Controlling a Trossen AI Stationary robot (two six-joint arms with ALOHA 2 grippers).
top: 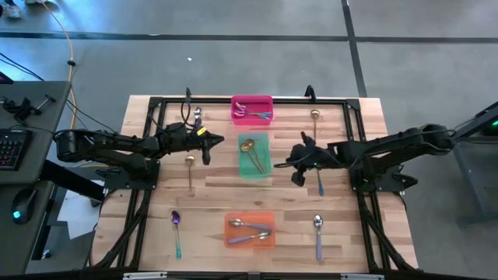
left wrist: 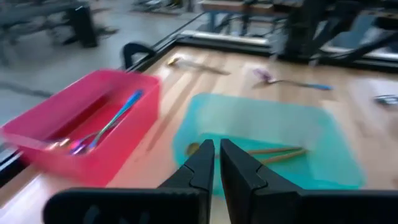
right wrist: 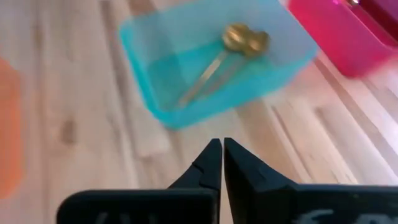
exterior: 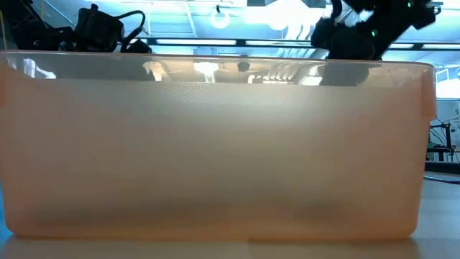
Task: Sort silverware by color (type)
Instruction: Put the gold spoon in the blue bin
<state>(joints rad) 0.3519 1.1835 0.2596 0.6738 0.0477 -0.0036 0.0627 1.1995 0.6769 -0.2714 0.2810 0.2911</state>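
Observation:
My left gripper [top: 213, 142] [left wrist: 216, 163] is shut and empty, above the table just left of the green bin [top: 254, 167], which holds gold spoons [top: 250, 151]. My right gripper [top: 292, 163] [right wrist: 222, 160] is shut and empty, just right of that bin. The pink bin [top: 252, 101] holds iridescent utensils [top: 254, 115]. The orange bin [top: 250, 241] holds silver spoons [top: 250, 231]. Loose on the table lie a gold spoon [top: 190, 171], a silver spoon [top: 198, 115], a gold spoon [top: 315, 120], a blue-handled spoon [top: 320, 183], a purple teal-handled spoon [top: 177, 232] and a silver lavender-handled spoon [top: 317, 236].
The orange bin's wall [exterior: 215, 144] fills the low view. A black frame [top: 233, 99] runs along the table's far edge and sides. A desk with a keyboard [top: 12, 148] stands left of the table. Bare wood lies between the bins and the loose spoons.

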